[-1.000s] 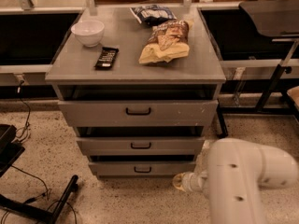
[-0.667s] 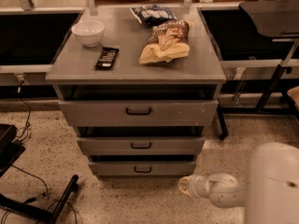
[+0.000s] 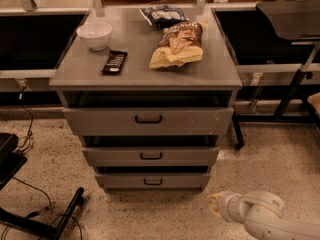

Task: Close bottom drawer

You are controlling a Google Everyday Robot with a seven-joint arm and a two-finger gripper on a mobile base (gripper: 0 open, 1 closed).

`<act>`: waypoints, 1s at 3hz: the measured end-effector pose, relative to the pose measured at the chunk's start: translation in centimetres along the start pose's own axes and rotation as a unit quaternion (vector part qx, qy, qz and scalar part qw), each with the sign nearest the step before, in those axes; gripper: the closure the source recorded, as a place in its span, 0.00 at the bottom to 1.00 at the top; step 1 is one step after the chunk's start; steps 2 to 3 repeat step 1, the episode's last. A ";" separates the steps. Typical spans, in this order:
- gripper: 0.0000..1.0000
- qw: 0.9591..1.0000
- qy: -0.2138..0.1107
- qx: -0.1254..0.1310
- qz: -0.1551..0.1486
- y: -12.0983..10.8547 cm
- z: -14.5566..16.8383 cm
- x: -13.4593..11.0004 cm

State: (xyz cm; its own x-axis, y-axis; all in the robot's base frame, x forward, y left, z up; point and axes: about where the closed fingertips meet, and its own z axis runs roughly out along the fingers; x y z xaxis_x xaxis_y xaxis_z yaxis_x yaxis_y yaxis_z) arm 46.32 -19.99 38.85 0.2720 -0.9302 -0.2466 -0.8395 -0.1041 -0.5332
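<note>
**Item: gripper (image 3: 215, 205).** It sits low over the floor, off the cabinet's front right corner and just right of the bottom drawer's right end, touching nothing. I cannot tell how its jaws stand. Over the last second I have drawn it rightward, away from that corner. The bulky arm (image 3: 270, 219) that filled the lower right has mostly slid out of view.

**Item: bottom drawer (image 3: 120, 180).** This is the lowest and narrowest front of the grey cabinet, with a small black handle (image 3: 152, 182) at its centre. A thin dark gap shows above its top edge. Its front lies where it lay a second ago. I see no push so far, and the drawer still stands ajar.

**Item: neighbours.** The middle drawer (image 3: 150, 156) and the tall top drawer (image 3: 148, 120) each show a similar dark gap above.

**Item: surface (image 3: 135, 71).**
- White bowl (image 3: 94, 34), back left corner.
- Black remote-like bar (image 3: 114, 62), towards the left edge.
- Tan snack bag (image 3: 177, 46), right of centre.
- Darker bag (image 3: 162, 15), back edge.

None of these bear on the drawer.

**Item: obstructions.** A black stand foot (image 3: 65, 215) and cables (image 3: 30, 134) lie on the floor to the left, well apart from the gripper. Nothing lies between it and the drawer front.
</note>
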 end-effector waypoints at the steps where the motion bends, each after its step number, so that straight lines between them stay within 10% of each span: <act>1: 0.81 0.999 0.038 0.016 -0.016 -2.1 -3.8 1.0; 3: 0.81 0.999 0.038 0.016 -0.016 -2.1 -3.8 1.0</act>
